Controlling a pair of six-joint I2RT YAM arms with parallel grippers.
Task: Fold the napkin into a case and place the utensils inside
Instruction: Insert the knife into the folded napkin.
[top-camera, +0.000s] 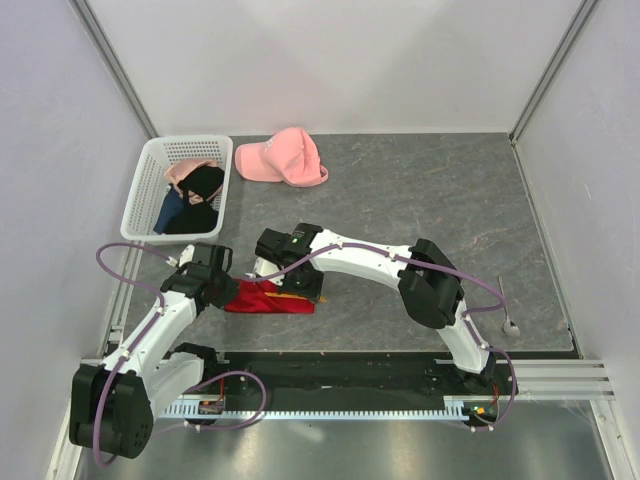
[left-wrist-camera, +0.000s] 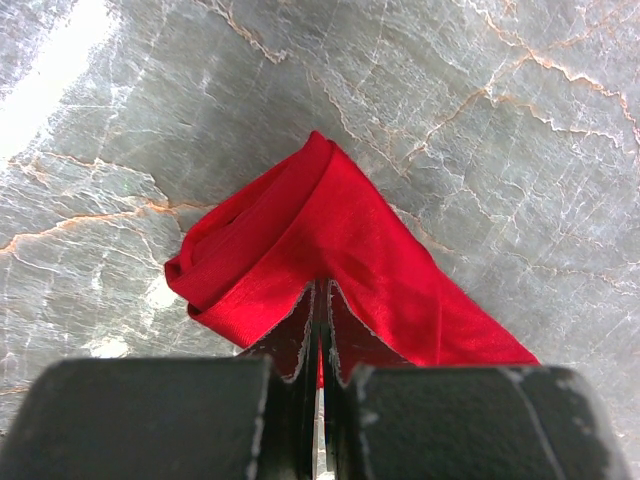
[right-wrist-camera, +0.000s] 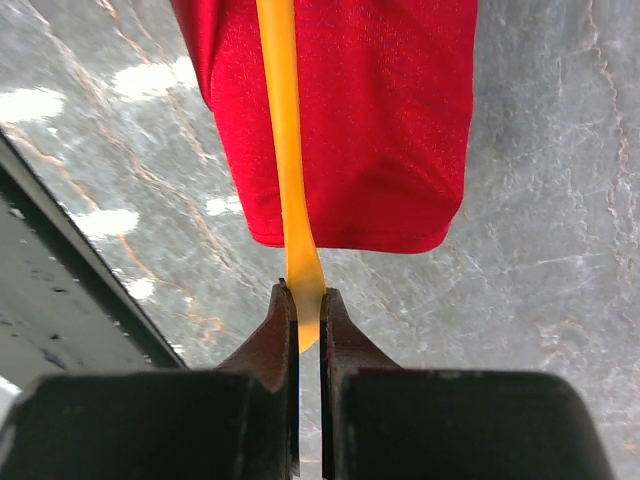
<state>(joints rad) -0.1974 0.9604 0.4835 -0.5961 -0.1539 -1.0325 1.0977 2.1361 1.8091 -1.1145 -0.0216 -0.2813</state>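
Observation:
The red napkin (top-camera: 268, 298) lies folded into a narrow layered case on the grey table, between my two grippers. My left gripper (top-camera: 228, 290) is shut on its left end; in the left wrist view the cloth (left-wrist-camera: 320, 230) bunches up from the pinched jaws of that gripper (left-wrist-camera: 322, 300). My right gripper (right-wrist-camera: 308, 310) is shut on the end of one orange utensil (right-wrist-camera: 285, 150). The stick runs away from the fingertips and lies over the red cloth (right-wrist-camera: 390, 120). How far it reaches is cut off by the frame. From above, that gripper (top-camera: 303, 286) sits at the napkin's right end.
A white basket (top-camera: 140, 205) holding black and blue garments stands at the back left. A pink cap (top-camera: 285, 158) lies beside it. A small metal utensil (top-camera: 507, 312) lies near the right front edge. A black rail (right-wrist-camera: 60, 290) borders the table close to the napkin.

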